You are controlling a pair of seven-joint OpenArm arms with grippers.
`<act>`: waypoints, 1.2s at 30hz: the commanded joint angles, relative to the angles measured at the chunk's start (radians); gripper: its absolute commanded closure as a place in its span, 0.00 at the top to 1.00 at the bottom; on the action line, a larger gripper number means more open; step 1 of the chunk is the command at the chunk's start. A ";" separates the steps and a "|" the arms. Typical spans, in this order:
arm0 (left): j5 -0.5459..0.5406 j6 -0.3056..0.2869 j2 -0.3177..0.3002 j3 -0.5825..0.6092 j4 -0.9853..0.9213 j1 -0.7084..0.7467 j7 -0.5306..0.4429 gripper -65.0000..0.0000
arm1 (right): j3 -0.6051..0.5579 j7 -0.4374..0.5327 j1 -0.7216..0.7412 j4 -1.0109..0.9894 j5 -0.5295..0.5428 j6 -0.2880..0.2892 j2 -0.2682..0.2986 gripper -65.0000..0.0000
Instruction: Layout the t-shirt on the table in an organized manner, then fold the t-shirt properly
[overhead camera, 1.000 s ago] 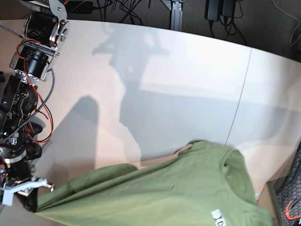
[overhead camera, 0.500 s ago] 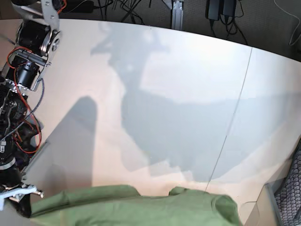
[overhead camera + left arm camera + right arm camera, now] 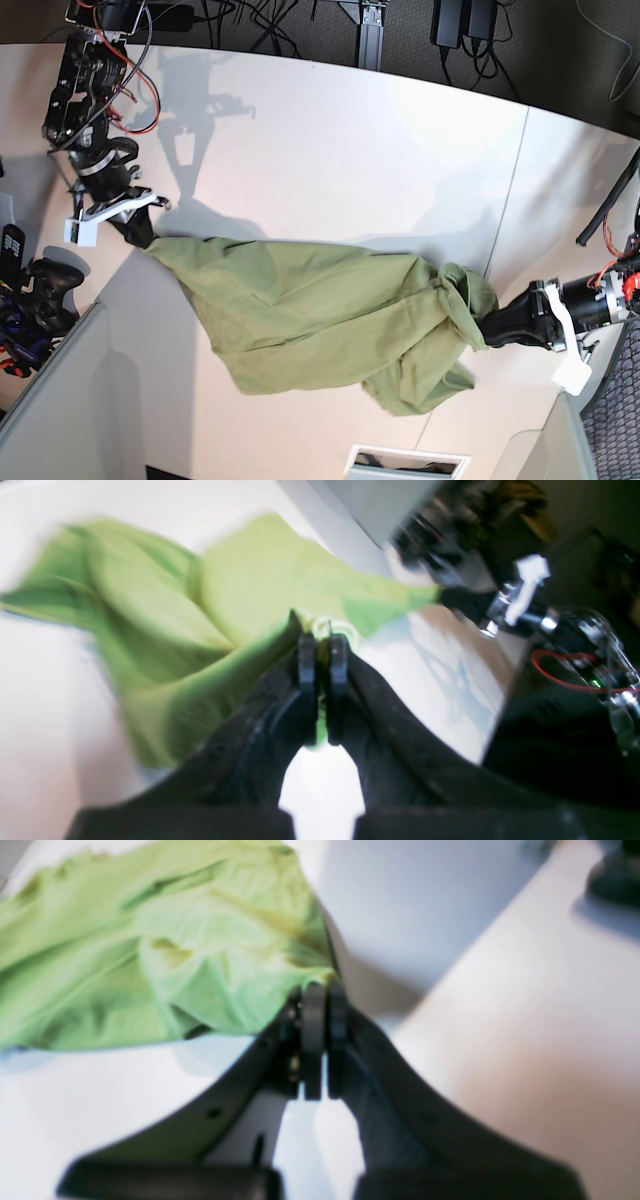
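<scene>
White table; base view shows t-shirt stretched between left tool and right tool, both clamped on cloth.

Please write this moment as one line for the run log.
phase: spreading | t-shirt: stretched between both hands, bunched, not flat | left hand: shut on t-shirt | right hand: shut on t-shirt | table: under shirt

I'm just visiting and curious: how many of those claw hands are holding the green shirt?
2. The right gripper pinches the t-shirt at its end on the base view's left; the left gripper pinches the opposite end, with most of it lying on the table.
</scene>
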 commanded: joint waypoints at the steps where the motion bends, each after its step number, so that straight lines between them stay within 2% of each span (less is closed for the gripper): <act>1: -0.032 -0.015 -0.017 -0.010 0.026 0.005 -0.014 0.00 | 0.027 0.028 0.000 0.019 0.022 0.002 0.004 0.00; 4: -0.031 -0.015 -0.017 -0.010 0.037 0.071 -0.012 0.00 | 0.080 0.028 -0.049 0.019 0.021 0.003 -0.027 0.00; 5: -0.031 -0.015 -0.017 -0.010 0.037 0.087 -0.005 0.04 | 0.096 0.028 -0.059 0.019 0.020 0.003 -0.036 0.15; 7: -0.029 -0.015 -0.018 -0.010 0.037 0.106 0.010 0.27 | 0.122 0.027 -0.068 0.019 0.018 0.003 -0.046 0.46; 8: -0.025 -0.015 -0.018 -0.010 0.037 0.112 0.013 0.39 | 0.134 0.019 -0.068 0.019 0.018 0.003 -0.049 0.56; 9: -0.023 -0.015 -0.018 -0.013 0.037 0.116 0.012 0.48 | 0.146 0.020 -0.067 0.022 0.019 0.003 -0.050 0.61; 10: -0.023 -0.015 -0.018 -0.025 0.037 0.122 0.012 0.52 | 0.158 0.020 -0.067 0.029 0.023 0.003 -0.051 0.61; 12: -0.024 -0.015 -0.018 -0.077 0.039 0.134 0.016 0.52 | 0.188 0.016 -0.068 0.057 0.032 0.003 -0.051 0.61; 18: -0.024 -0.015 -0.018 -0.335 0.126 0.138 0.016 0.52 | 0.251 0.017 -0.043 0.210 0.052 0.003 -0.051 0.61; 23: 0.002 -0.015 -0.028 -0.371 0.217 0.139 0.015 0.52 | 0.232 0.024 0.089 0.193 0.011 0.002 -0.055 0.61; 27: 0.042 -0.015 -0.028 -0.322 0.222 0.144 -0.001 0.52 | 0.167 0.051 0.253 0.046 -0.058 -0.003 -0.058 0.61; 32: 0.119 -0.015 -0.028 -0.243 0.222 0.167 -0.041 0.52 | 0.049 0.137 0.450 -0.271 -0.178 -0.033 -0.060 0.61; 36: 0.150 -0.015 -0.028 -0.235 0.222 0.200 -0.057 0.52 | -0.008 0.192 0.564 -0.531 -0.298 -0.060 -0.105 0.61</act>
